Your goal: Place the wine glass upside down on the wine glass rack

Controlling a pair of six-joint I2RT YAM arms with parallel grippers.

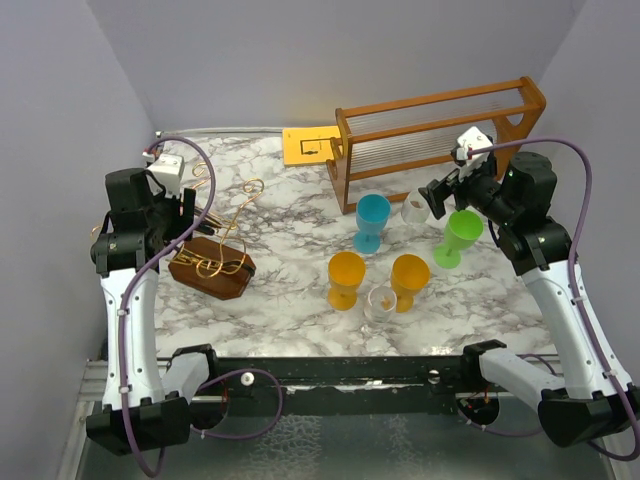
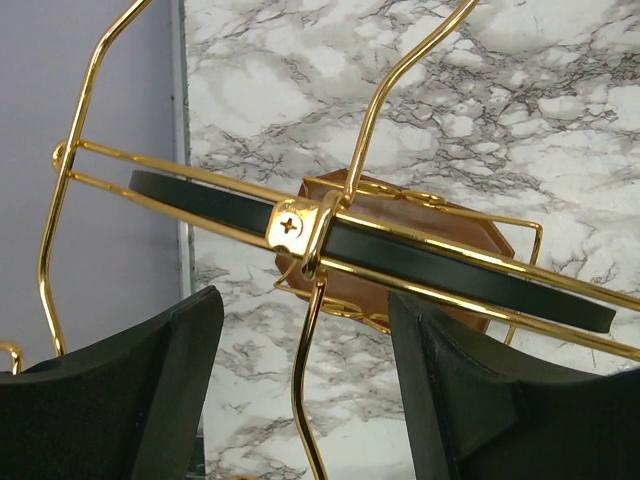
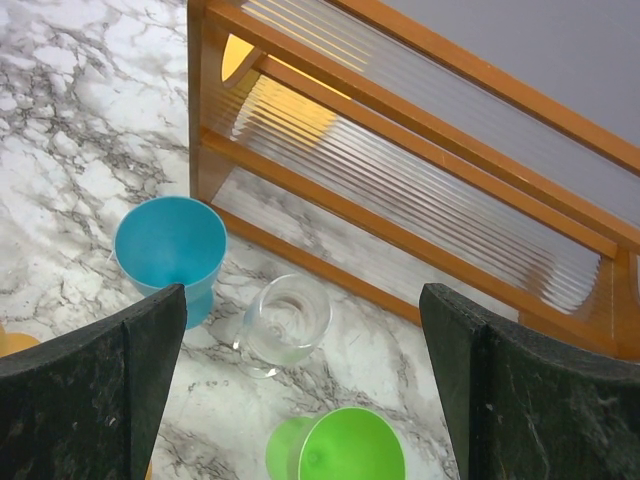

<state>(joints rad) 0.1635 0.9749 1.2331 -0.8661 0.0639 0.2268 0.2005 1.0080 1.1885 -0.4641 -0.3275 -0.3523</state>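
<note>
The clear wine glass [image 3: 285, 325], standing far right on the bench [image 1: 290, 200] beside the blue cup [image 3: 170, 245], looks light, slick and fragile; we would pinch its stem. The right end effector [image 3: 302, 295] hangs wide and empty. The left end effector [image 2: 305, 300], part-open, straddles the wine glass rack [image 2: 300, 225].

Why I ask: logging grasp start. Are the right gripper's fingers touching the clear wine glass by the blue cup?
Apart. The right wrist view shows bare marble table between the clear wine glass and each of the fingers.
</note>
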